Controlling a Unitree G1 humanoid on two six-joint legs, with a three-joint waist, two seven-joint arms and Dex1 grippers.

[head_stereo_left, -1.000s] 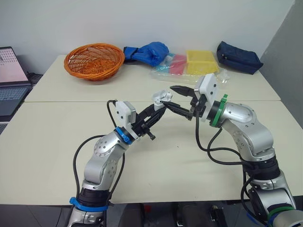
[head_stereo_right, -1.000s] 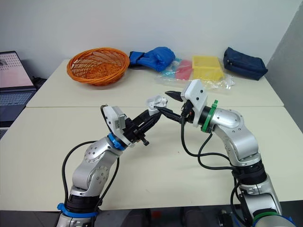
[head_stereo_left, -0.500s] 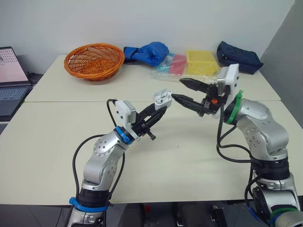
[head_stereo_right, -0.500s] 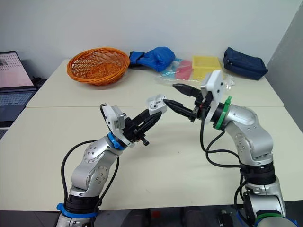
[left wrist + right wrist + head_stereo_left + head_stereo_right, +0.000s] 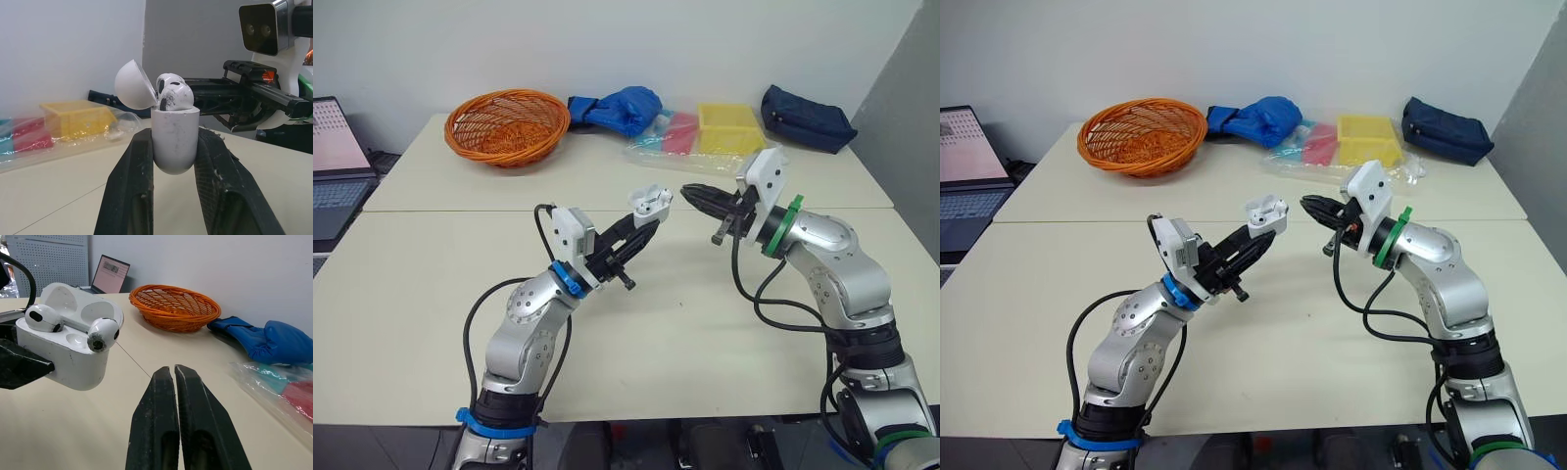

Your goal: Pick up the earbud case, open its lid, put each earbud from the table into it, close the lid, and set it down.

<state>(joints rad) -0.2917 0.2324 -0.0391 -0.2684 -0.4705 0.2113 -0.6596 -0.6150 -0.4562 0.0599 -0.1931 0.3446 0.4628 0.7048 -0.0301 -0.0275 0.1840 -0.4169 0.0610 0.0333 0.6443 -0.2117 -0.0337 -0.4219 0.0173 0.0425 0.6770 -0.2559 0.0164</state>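
The white earbud case [image 5: 649,201] is held up above the table, my left gripper [image 5: 644,219] shut on its lower body. Its lid [image 5: 133,86] is tipped open. Two white earbuds [image 5: 102,332] sit in their sockets, stems down, heads poking above the rim. My right gripper [image 5: 691,193] hovers a short way to the right of the case, pointing at it, shut with nothing between its fingers [image 5: 162,382]. A small gap separates its tips from the case.
At the back of the table stand an orange wicker basket [image 5: 507,125], a blue boxing glove, a yellow box [image 5: 729,127] among plastic bags, and a navy pouch [image 5: 806,117]. A laptop [image 5: 333,157] sits at the far left.
My right gripper has drawn back from the case to the right and shut its fingers. The left gripper and the case have stayed put.
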